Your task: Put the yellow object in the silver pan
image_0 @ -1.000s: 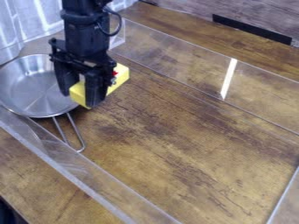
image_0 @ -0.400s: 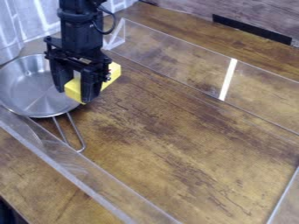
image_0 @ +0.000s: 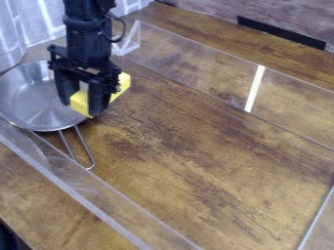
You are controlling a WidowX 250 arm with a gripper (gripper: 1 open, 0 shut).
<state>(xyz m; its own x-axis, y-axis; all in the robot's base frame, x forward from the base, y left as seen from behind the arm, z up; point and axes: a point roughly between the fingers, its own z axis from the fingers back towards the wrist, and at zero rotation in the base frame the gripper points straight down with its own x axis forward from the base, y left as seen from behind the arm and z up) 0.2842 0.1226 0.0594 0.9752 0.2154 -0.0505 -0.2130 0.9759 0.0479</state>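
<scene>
The pan (image_0: 35, 102) sits at the left of the worktop (image_0: 216, 161), its wire handle (image_0: 76, 146) toward the viewer. Just right, the tool (image_0: 82, 93) is clamped on the yellow block (image_0: 101, 97), held at the pan's right edge. Picking up looks done; moving left over the pan and letting go remain. Compared with the first picture, block and tool sit slightly further left.

The yellow block (image_0: 97, 100), small and rectangular with a bit of red and white on it, sits at the hand's fingertips, tilted. The silver pan (image_0: 31, 102), round, shiny and shallow with a wire-loop handle, lies beside and partly behind the hand.
</scene>
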